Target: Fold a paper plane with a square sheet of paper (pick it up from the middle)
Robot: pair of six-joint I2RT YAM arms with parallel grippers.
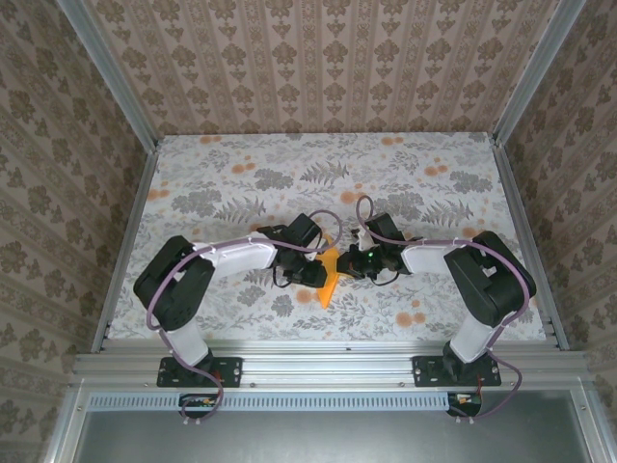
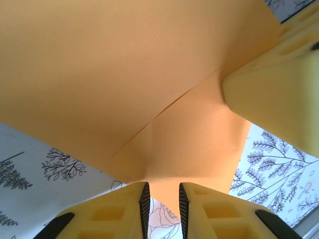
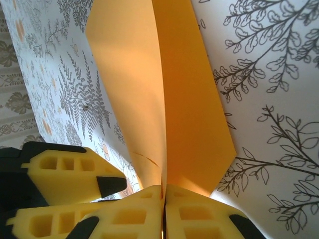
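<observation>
The paper plane (image 1: 329, 282) is a narrow, pointed piece of folded orange paper held upright just above the table's middle. My right gripper (image 1: 350, 262) is shut on its folded edge. In the right wrist view the two wings (image 3: 149, 84) spread away from the closed gripper (image 3: 163, 188). My left gripper (image 1: 314, 273) faces it from the other side. Its fingers (image 2: 119, 204) stand open a little around a hanging corner of the paper (image 2: 164, 164), with a gap on each side. The creased underside (image 2: 124, 74) hides most of the table there.
The floral tabletop (image 1: 289, 183) stretches behind the arms, bounded by aluminium rails (image 1: 125, 251) and patterned walls. The right gripper's finger (image 2: 274, 94) sits close to the left camera, and the left gripper's fingers (image 3: 65, 174) sit beside the right one.
</observation>
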